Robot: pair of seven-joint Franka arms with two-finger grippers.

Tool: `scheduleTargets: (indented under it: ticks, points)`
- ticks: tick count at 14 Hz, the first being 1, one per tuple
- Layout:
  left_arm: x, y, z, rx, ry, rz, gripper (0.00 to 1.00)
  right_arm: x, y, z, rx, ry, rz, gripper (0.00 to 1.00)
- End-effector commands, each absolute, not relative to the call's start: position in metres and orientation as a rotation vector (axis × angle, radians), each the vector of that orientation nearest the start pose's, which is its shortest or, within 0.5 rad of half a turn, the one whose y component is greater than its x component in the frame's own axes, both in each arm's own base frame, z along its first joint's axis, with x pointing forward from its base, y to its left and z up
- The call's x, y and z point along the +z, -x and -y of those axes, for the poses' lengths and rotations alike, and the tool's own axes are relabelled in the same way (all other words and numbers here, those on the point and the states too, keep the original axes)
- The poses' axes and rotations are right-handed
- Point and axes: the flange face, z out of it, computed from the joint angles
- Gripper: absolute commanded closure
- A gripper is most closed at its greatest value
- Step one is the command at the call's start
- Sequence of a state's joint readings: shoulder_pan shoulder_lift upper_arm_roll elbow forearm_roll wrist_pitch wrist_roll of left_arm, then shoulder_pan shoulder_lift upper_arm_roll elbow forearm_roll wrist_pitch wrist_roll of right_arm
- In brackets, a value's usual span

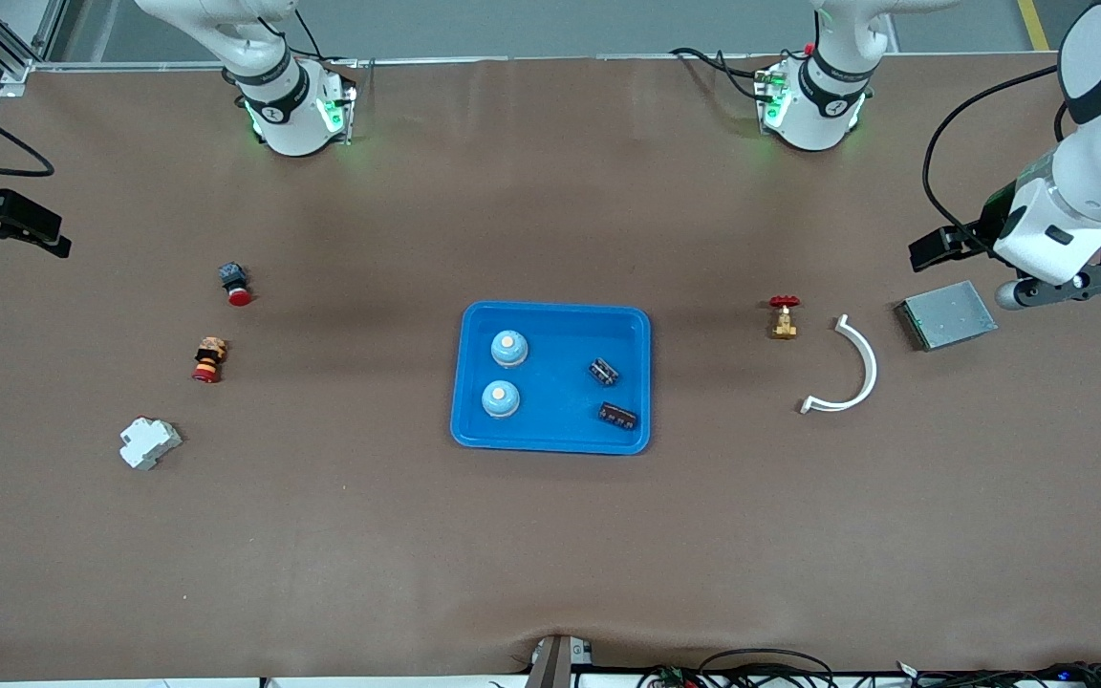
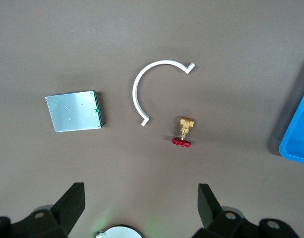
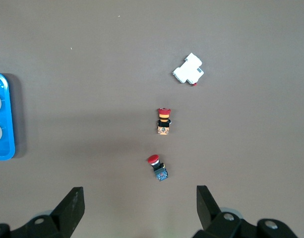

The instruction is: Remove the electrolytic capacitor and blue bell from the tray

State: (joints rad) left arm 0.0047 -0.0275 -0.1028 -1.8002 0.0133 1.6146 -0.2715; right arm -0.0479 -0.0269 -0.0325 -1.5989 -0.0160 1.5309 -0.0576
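Sitting mid-desk, the blue tray (image 1: pixel 551 319) holds two blue bells (image 1: pixel 501 398) and two dark capacitors (image 1: pixel 617 416). Farther up, the left hand (image 2: pixel 142 203) hangs wide open above the grey box (image 1: pixel 947 314); the right hand (image 3: pixel 140 203) waits open over bare table.

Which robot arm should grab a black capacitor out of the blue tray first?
Probably the left: both capacitors lie at the tray's edge toward the left arm's end. Left gripper and right gripper both hang open off the tray.
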Motion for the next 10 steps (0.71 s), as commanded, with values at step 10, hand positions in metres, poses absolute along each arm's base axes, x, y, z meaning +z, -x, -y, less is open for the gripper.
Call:
scheduleTargets:
  ticks: [10]
  points:
    - [0.519,-0.525,0.079,0.199,3.066,0.285,0.00,0.630,-0.543,0.048,0.006,3.149,-0.046,0.00]
